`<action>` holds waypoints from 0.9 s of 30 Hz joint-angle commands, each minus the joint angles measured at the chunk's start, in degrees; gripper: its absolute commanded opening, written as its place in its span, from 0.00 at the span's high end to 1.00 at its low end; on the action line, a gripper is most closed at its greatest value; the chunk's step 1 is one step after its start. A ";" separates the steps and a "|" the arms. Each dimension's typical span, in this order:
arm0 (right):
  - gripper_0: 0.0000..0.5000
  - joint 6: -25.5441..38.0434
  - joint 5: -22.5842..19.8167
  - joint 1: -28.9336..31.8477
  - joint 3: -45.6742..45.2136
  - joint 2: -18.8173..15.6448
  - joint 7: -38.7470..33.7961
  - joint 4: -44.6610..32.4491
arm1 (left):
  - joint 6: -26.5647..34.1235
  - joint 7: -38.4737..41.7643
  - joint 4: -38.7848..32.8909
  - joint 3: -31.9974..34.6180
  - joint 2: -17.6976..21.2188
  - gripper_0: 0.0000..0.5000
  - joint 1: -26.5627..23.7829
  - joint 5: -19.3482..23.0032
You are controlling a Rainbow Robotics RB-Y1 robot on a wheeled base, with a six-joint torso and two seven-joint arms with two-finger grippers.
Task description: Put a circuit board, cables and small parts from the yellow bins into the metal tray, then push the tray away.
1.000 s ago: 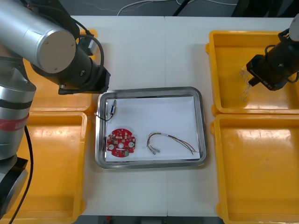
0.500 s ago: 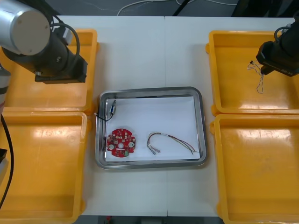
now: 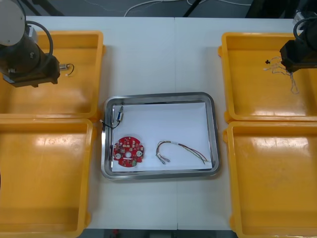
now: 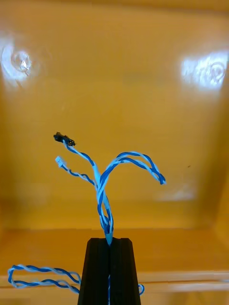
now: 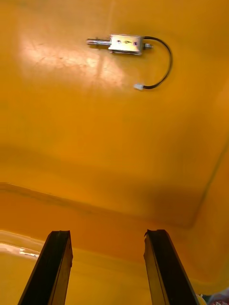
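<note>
Left gripper (image 5: 106, 233): over the far left yellow bin (image 3: 81, 101), around the middle of its width; fingers wide apart, holding nothing.
Far left yellow bin: one loose small metal part (image 5: 125, 44) on the floor, well ahead of the fingers, with a short black cable (image 5: 164, 62) curling from one end.
Near left yellow bin (image 3: 44, 198): rim against the far left bin's rim.
Table (image 3: 158, 54): broad light strip beyond the tray's far rim, narrower strip before its near rim.
Metal tray (image 3: 158, 95): white inside, side rims just beside the bins on both sides.
- Far left corner: tray's small metal part (image 3: 119, 114), its black lead (image 3: 106, 124) looping over the left rim.
- Near left: round red circuit board (image 3: 129, 152).
- To its right: red and yellow cable (image 3: 181, 150), reaching towards the near right corner.

Right gripper (image 4: 109, 240): over the far right yellow bin (image 3: 247, 106), fingers pressed together on a twisted blue and white cable (image 4: 102, 186); strands fanning out past the fingertips over the bin floor.
Near right yellow bin (image 3: 272, 198): rim against the far right bin's rim.
</note>
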 commanded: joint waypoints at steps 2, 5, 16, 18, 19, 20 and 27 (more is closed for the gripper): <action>1.00 2.92 2.35 -0.04 -1.18 -0.79 6.09 -5.43 | -0.91 -1.31 4.85 1.89 2.22 0.10 -4.54 -3.29; 1.00 4.03 2.08 -0.04 -1.18 -0.09 9.17 -7.37 | -2.67 2.21 6.70 1.89 2.13 0.10 -4.80 -3.64; 1.00 4.03 0.85 0.05 -1.18 4.13 21.65 -12.29 | -6.62 18.12 8.02 1.89 1.25 0.10 -4.71 -4.25; 1.00 4.03 0.76 0.05 -1.00 5.36 24.63 -13.08 | -7.94 21.37 8.02 1.89 0.72 0.10 -4.80 -5.66; 1.00 4.03 0.76 0.05 -1.00 5.72 25.16 -13.26 | -8.29 22.16 8.02 1.89 0.55 0.10 -4.71 -6.28; 1.00 4.03 0.76 0.05 -0.74 6.24 26.48 -13.87 | -8.99 24.01 8.11 1.89 0.20 0.10 -4.80 -7.42; 1.00 4.03 1.12 0.05 4.27 9.06 28.68 -19.76 | -15.23 31.83 10.66 1.89 -0.33 0.10 -4.80 -9.88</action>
